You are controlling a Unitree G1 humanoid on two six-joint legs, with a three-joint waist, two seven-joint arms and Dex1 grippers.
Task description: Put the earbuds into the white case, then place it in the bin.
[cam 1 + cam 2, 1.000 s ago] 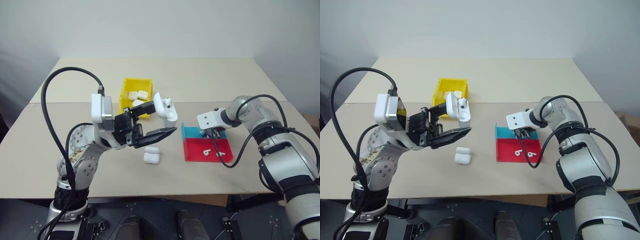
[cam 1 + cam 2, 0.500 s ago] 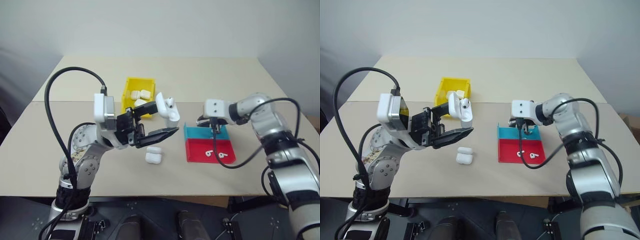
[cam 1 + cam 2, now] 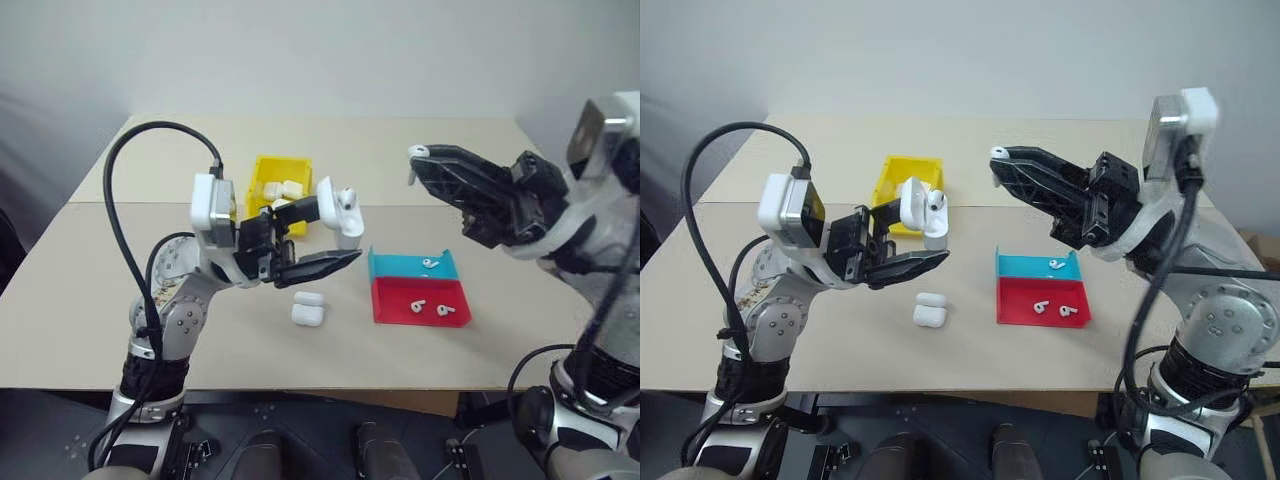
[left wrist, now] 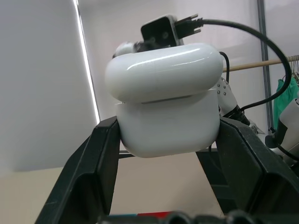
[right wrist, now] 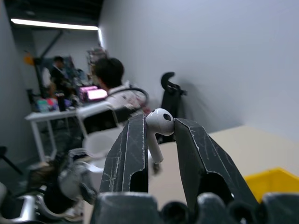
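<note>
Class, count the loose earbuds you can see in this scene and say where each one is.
5: one pinched in the right gripper, one seated in the held white case, one in the teal tray, two in the red tray. More may be hidden.

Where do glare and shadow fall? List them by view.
Left wrist view: bright light strip behind, highlight streak on the white case. Right wrist view: dim room, glint on the earbud. Left eye view: even light, faint shadow under the loose case.

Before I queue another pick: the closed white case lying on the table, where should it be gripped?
Take the spare case across its two narrow sides, coming straight down from above. It lies flat and alone on the table, both sides free.
</note>
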